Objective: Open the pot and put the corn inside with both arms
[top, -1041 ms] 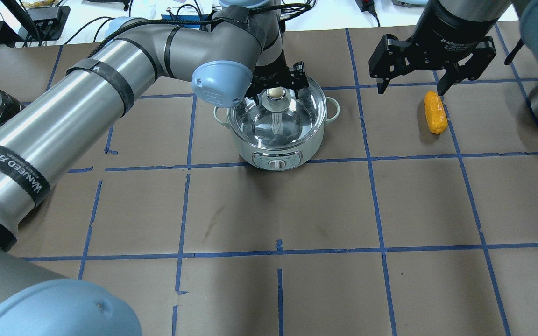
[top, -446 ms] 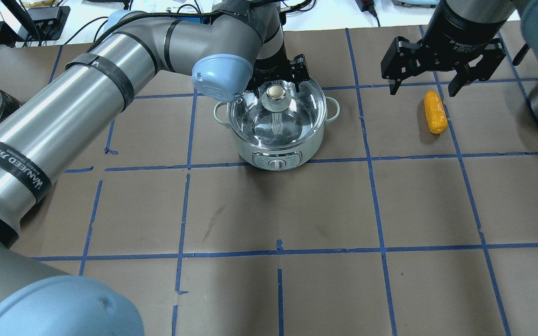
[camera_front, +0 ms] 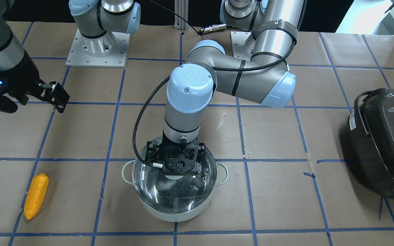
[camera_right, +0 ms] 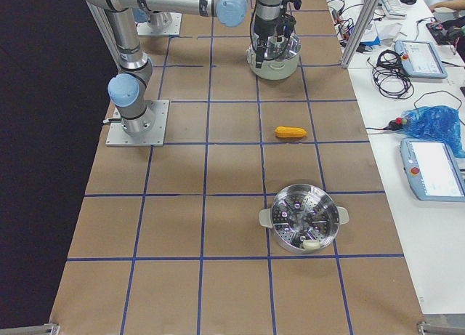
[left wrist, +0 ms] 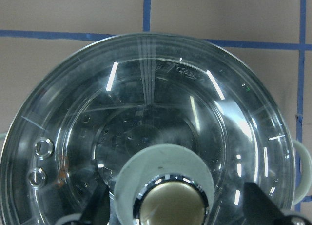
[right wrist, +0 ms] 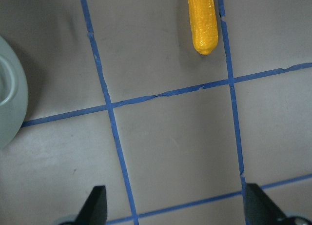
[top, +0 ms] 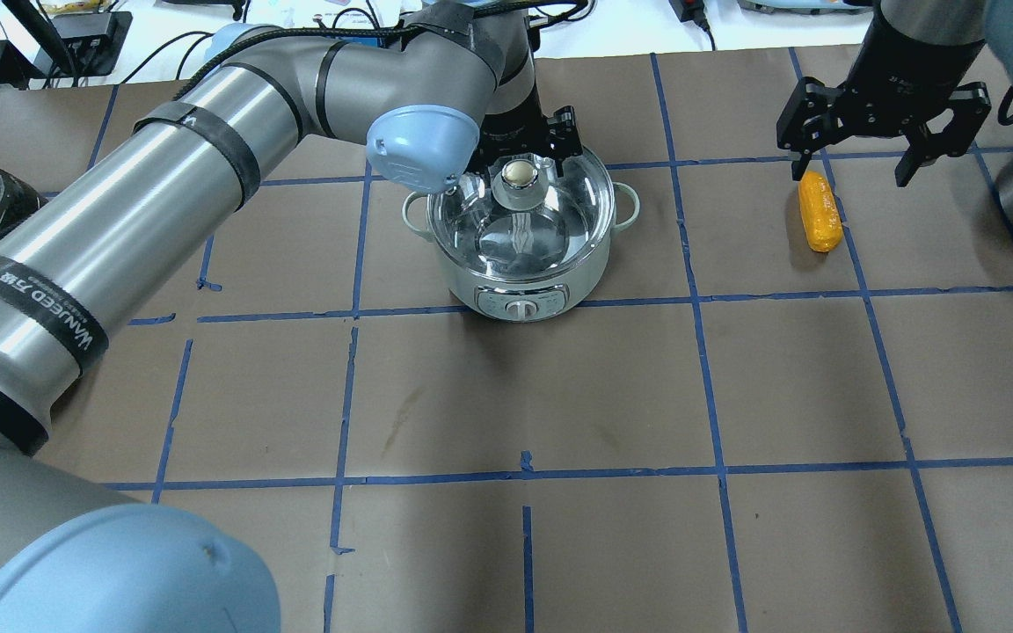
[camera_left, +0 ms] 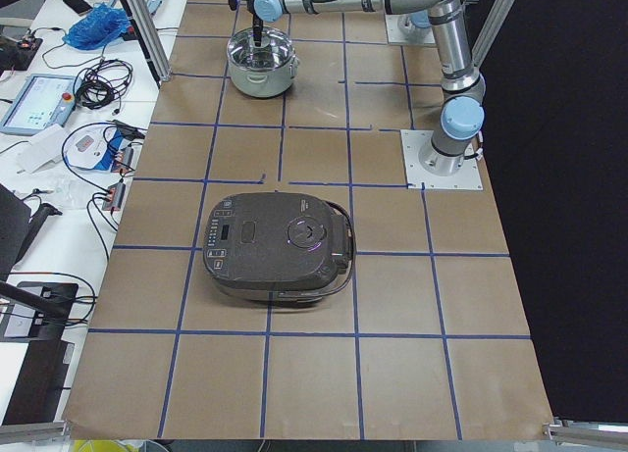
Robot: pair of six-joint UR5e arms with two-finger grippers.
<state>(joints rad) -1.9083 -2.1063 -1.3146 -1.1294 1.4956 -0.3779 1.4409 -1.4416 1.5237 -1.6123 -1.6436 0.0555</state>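
The mint-white steel pot stands mid-table with its glass lid on; it also shows in the front view and the left wrist view. My left gripper is open, its two fingers standing either side of the lid's knob without touching it. The yellow-orange corn lies on the table to the pot's right, also in the right wrist view. My right gripper is open and empty, hovering just beyond the corn's far end.
A dark rice cooker sits at the table's left end. A steel steamer basket stands at the right end, near the corn. Cables and devices lie beyond the table's far edge.
My right gripper has moved to the right and away from the pot, still open, now beyond the corn's far end. My left gripper has stayed around the lid's knob.
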